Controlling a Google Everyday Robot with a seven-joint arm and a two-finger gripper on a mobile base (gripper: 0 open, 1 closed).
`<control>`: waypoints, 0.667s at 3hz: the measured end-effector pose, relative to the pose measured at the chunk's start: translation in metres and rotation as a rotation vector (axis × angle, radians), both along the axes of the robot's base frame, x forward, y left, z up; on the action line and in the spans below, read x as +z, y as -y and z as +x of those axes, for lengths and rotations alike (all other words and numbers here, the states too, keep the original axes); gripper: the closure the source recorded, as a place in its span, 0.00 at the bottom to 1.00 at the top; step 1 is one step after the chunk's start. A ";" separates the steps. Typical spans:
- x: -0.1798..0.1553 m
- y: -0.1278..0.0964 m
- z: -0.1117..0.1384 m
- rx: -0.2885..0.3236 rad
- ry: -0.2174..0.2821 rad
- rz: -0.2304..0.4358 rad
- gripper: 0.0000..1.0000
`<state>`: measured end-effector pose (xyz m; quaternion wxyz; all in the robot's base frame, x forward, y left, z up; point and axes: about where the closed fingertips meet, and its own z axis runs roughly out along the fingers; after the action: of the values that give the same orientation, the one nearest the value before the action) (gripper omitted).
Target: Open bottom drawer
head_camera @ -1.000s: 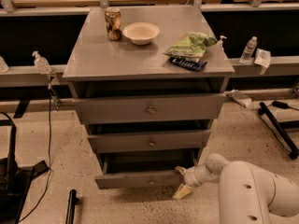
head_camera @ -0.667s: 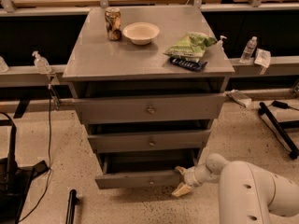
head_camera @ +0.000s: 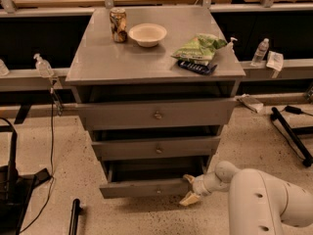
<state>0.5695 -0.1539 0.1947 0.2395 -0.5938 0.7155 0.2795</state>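
The grey cabinet [head_camera: 156, 65] has three drawers. The bottom drawer [head_camera: 142, 187] is the lowest and shallowest, with a small round knob [head_camera: 157, 190]; it stands pulled out past the middle drawer [head_camera: 156, 148], showing a dark gap behind its front. My gripper [head_camera: 190, 190] is at the right end of that drawer front, low near the floor. One finger [head_camera: 189, 178] sits at the top edge of the front, the other [head_camera: 188, 199] lies below it, so the fingers are spread apart around the drawer's right corner. My white arm [head_camera: 264, 204] comes in from the lower right.
On the cabinet top: a can [head_camera: 118, 25], a white bowl [head_camera: 147, 34], a green chip bag [head_camera: 200, 47] and a dark flat object [head_camera: 196, 67]. Bottles [head_camera: 260, 52] stand on the side rails. A black stand [head_camera: 293, 136] lies right; black gear [head_camera: 12, 185] is left.
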 end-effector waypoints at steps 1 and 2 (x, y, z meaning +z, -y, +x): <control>0.000 0.000 0.000 0.000 0.000 0.000 0.53; 0.000 0.000 0.000 0.000 0.000 0.000 0.76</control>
<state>0.5694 -0.1539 0.1948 0.2393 -0.5938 0.7155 0.2796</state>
